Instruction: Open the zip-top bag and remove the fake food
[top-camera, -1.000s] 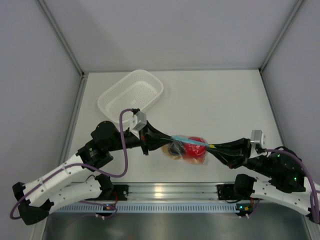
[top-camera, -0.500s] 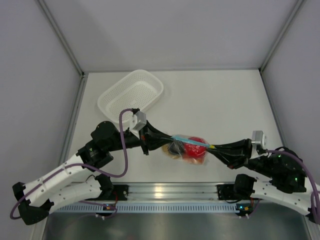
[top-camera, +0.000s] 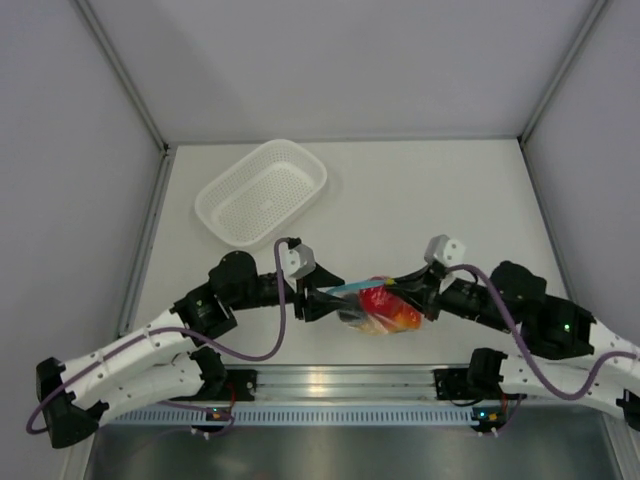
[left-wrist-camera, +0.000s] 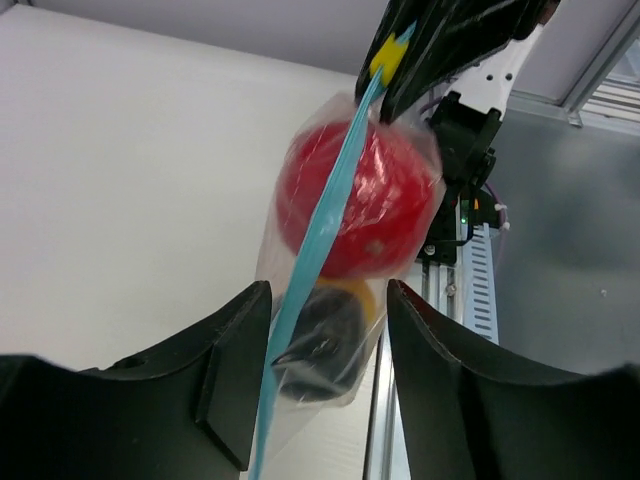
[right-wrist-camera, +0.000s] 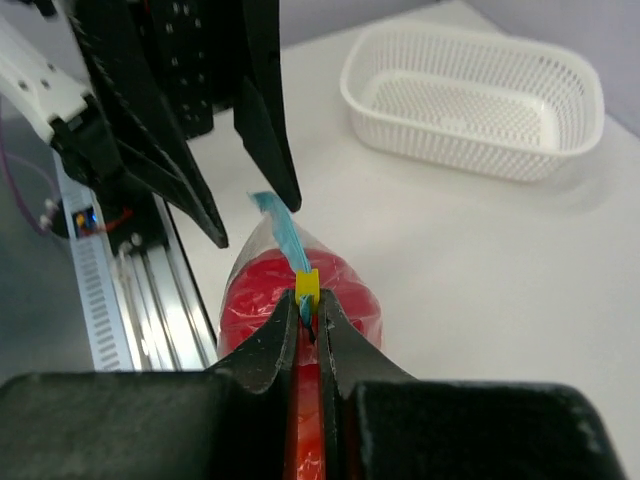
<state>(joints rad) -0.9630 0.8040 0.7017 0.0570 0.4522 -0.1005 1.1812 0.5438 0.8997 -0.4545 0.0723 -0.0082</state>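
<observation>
Seeing the zip-top bag (top-camera: 372, 308) strung between the two grippers, over the near edge of the table (top-camera: 450, 200), just ahead of the silver rail (top-camera: 320, 381)

Held by the right gripper (right-wrist-camera: 308, 312): squeezed down narrow on the blue zip strip (left-wrist-camera: 335, 200), right under a yellow slider (right-wrist-camera: 308, 284)

Spread wide on the other side, the left gripper (left-wrist-camera: 328, 292): strip and lower half of the bag sitting in the gap, running close along one finger (left-wrist-camera: 235, 370). Can't tell from the wrist view if actually touching

Packed inside the clear plastic, the fake food (top-camera: 385, 305): red ball (left-wrist-camera: 365, 195) up against the strip, dark piece (left-wrist-camera: 318, 345) below it, sliver of a yellow-orange piece (left-wrist-camera: 362, 295) wedged between the two. Orange showing at the bottom of the bag from the top camera

Well apart from all that, a white basket (top-camera: 262, 192) at the far left of the table, tilted diagonally to the edges, nothing in it
</observation>
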